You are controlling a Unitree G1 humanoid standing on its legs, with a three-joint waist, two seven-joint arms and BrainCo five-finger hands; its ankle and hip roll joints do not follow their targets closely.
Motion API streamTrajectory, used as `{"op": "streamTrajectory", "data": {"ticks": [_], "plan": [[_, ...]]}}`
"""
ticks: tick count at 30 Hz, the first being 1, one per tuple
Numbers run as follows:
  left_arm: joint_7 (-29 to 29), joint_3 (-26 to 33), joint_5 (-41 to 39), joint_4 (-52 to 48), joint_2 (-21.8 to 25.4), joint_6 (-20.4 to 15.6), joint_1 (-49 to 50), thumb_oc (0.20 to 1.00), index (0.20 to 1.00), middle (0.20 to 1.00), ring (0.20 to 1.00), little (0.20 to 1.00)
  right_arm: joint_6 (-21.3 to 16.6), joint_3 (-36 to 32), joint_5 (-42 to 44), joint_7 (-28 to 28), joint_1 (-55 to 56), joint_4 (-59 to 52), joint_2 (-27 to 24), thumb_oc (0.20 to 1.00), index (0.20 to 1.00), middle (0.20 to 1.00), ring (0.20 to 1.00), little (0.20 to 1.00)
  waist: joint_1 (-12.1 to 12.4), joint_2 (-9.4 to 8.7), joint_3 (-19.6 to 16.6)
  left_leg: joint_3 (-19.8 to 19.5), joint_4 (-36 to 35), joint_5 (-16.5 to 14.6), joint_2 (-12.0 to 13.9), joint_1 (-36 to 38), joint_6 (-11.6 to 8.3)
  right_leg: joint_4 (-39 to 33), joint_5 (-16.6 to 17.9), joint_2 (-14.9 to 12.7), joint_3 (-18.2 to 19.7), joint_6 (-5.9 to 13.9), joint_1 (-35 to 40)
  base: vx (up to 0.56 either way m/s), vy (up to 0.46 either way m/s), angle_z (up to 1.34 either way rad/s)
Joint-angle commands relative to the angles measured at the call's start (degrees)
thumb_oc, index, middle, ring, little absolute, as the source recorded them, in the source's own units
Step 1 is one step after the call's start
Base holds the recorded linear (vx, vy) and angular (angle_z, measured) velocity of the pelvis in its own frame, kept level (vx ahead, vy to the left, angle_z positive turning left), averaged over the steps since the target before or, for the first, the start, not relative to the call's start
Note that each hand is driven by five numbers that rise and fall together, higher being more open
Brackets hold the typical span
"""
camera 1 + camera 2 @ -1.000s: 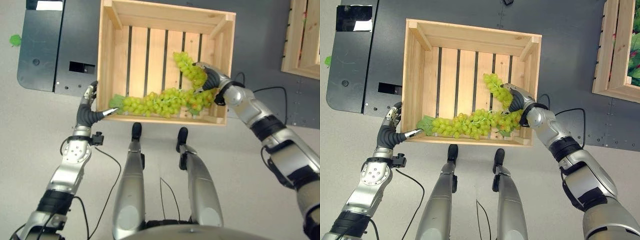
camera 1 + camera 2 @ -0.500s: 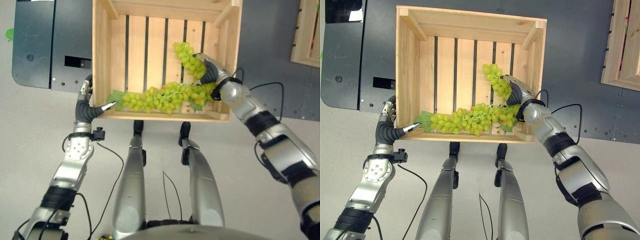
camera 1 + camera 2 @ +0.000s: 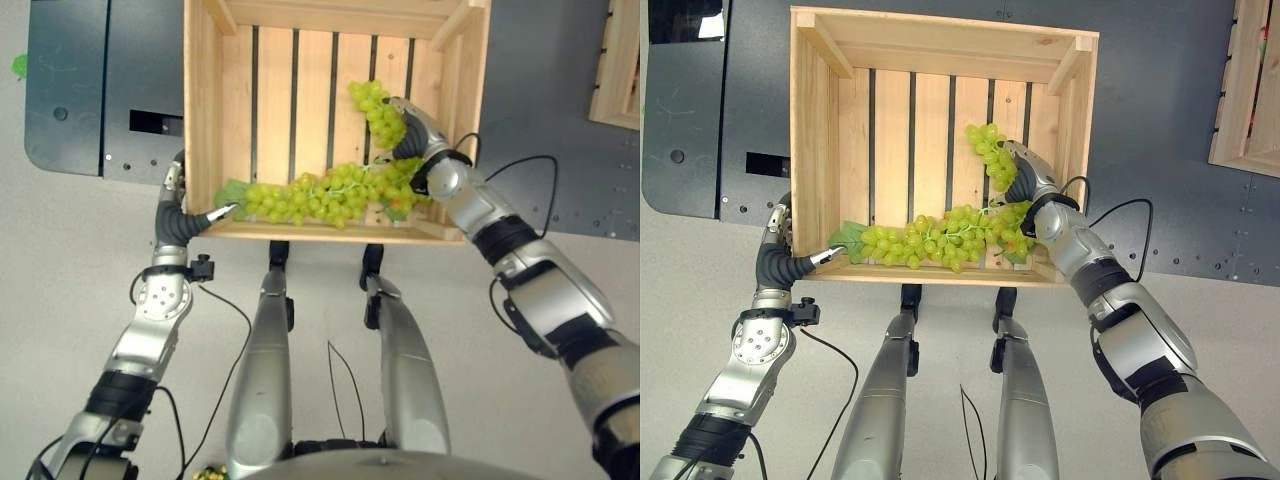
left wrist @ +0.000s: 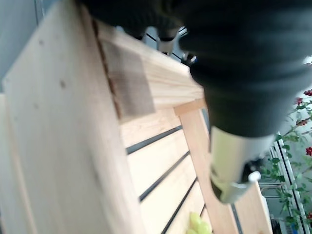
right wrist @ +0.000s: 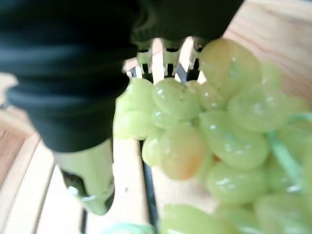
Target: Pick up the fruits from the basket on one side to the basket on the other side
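Note:
A long bunch of green grapes (image 3: 310,200) lies along the near wall inside the open wooden crate (image 3: 200,100), and a second arm of the bunch (image 3: 375,105) runs up toward the crate's right side. My right hand (image 3: 420,140) reaches over the right near corner and lies on that upper arm, fingers spread over the grapes (image 5: 219,136) with the thumb (image 5: 90,175) beside them. My left hand (image 3: 172,222) rests at the crate's near left corner, fingers straight along the outer wall (image 4: 53,146), thumb (image 4: 234,165) pointing over the rim at the bunch's leaf.
A second wooden crate (image 3: 1250,90) stands at the far right on the dark grey floor panel (image 3: 1160,120). Another dark panel (image 3: 80,90) lies left of the crate, with a small green scrap (image 3: 20,66) on the pale floor beside it.
The camera has shifted toward the crate. My right hand has slid a little farther up along the upper arm of the grapes. The left hand keeps its place at the corner.

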Motion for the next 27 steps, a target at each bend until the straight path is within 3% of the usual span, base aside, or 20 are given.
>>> {"op": "streamTrajectory", "data": {"ticks": [1, 2, 3, 17, 27], "plan": [[0.3, -2.2, 0.3, -3.0, -2.1, -1.4, 0.5, 1.0, 1.0, 1.0, 1.0, 1.0, -0.7, 1.6, 6.2, -0.9, 0.5, 4.5, 1.8, 0.561, 0.561, 0.561, 0.561, 0.561, -0.9, 3.34, -1.0, 0.6, 2.9, -5.9, -2.1, 0.4, 3.42, -2.2, 2.6, -1.9, 1.0, 4.16, -1.0, 0.0, 0.0, 0.0], [0.4, -2.1, 0.3, -3.0, -2.1, -1.4, 0.3, 1.0, 1.0, 1.0, 1.0, 1.0, -0.7, 1.6, 6.2, -0.9, 0.3, 4.5, 1.8, 0.445, 0.445, 0.445, 0.445, 0.445, -0.9, 3.27, -1.0, 0.6, 2.8, -5.5, -2.2, 0.0, 3.42, -2.4, 3.0, -2.0, 1.0, 4.14, -1.3, 0.0, 0.0, 0.0], [0.6, -2.4, 0.6, -3.1, -2.1, -1.3, 0.6, 1.0, 1.0, 1.0, 1.0, 1.0, -0.5, 2.2, 5.9, -0.9, 0.0, 4.5, 2.0, 0.2, 0.2, 0.2, 0.2, 0.2, -0.9, 3.36, -1.0, 0.5, 3.0, -5.9, -2.2, 0.0, 3.42, -2.1, 2.6, -2.0, 1.0, 4.13, -1.3, 0.0, 0.0, 0.0], [1.5, -2.2, 1.3, -4.2, -2.1, -1.5, 0.8, 1.0, 1.0, 1.0, 1.0, 1.0, -0.2, 3.9, 3.7, -1.1, -1.7, 4.4, 2.7, 0.2, 0.2, 0.2, 0.2, 0.2, -1.2, 3.46, -1.0, 0.4, 3.6, -5.8, -2.5, -1.2, 3.56, -1.5, 2.8, -2.1, 1.3, 3.97, -2.5, 0.0, 0.0, 0.0], [1.7, -2.3, 1.5, -4.2, -2.3, -1.6, 0.4, 1.0, 1.0, 1.0, 1.0, 1.0, -1.8, 3.9, 8.0, -0.2, -0.6, -0.3, 3.9, 0.2, 0.2, 0.2, 0.2, 0.2, -1.3, 3.29, -1.0, 0.4, 3.3, -5.8, -2.4, -1.1, 3.55, -1.3, 2.7, -2.1, 1.3, 4.15, -2.8, 0.0, 0.0, 0.0]]}}
